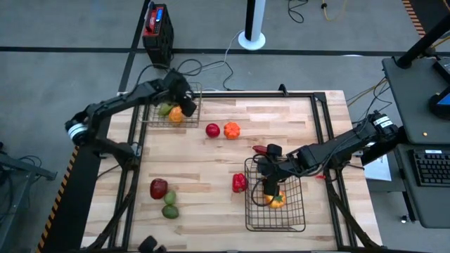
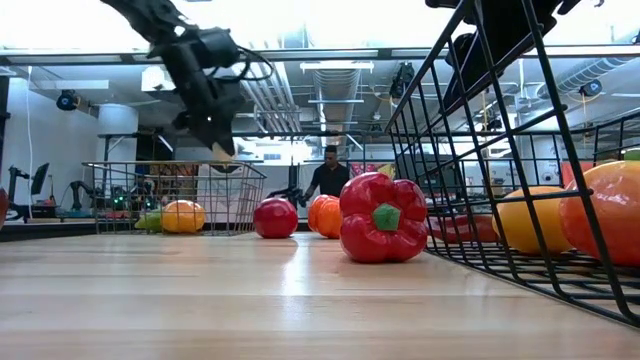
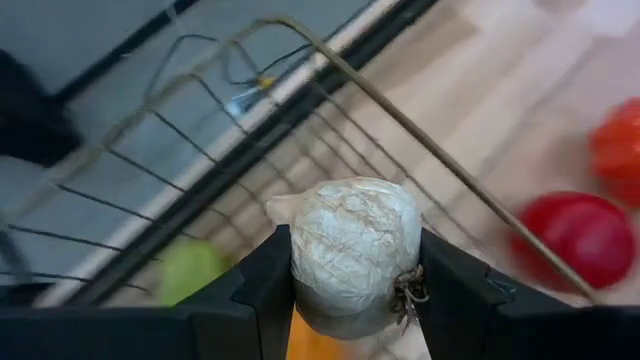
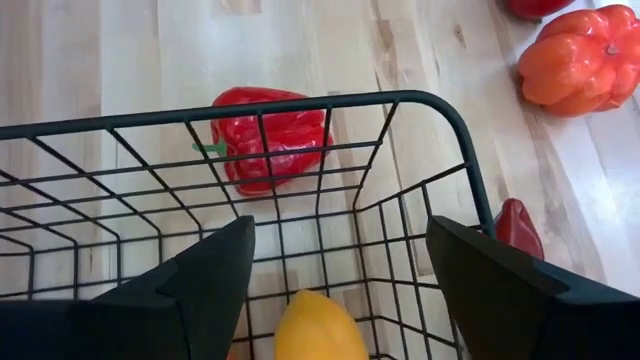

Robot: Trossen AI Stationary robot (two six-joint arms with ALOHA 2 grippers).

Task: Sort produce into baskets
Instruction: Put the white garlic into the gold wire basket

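My left gripper (image 1: 184, 100) hangs over the smaller wire basket (image 1: 156, 119) at the table's far left, shut on a white garlic (image 3: 350, 250). A green piece (image 1: 165, 109) and an orange piece (image 1: 176, 114) lie in that basket. My right gripper (image 4: 340, 290) stands open above the larger basket (image 1: 295, 214) near the right side, over a yellow piece (image 4: 315, 325) that lies in it beside an orange piece (image 1: 278, 202). Nothing is between its fingers. My left gripper pinches the garlic's bulb across its two sides (image 3: 300, 265) between its two fingers, which slant down from above. The garlic is lifted clear, above the smaller basket's far right corner, with its root tuft (image 3: 408, 290) beside one finger.
Loose on the table lie a red tomato (image 1: 212, 130), an orange piece (image 1: 231, 130), a red chili (image 1: 260, 150), a red pepper (image 1: 240, 183) just left of the larger basket, and near the left a dark red piece (image 1: 159, 187) with two green pieces (image 1: 171, 205).
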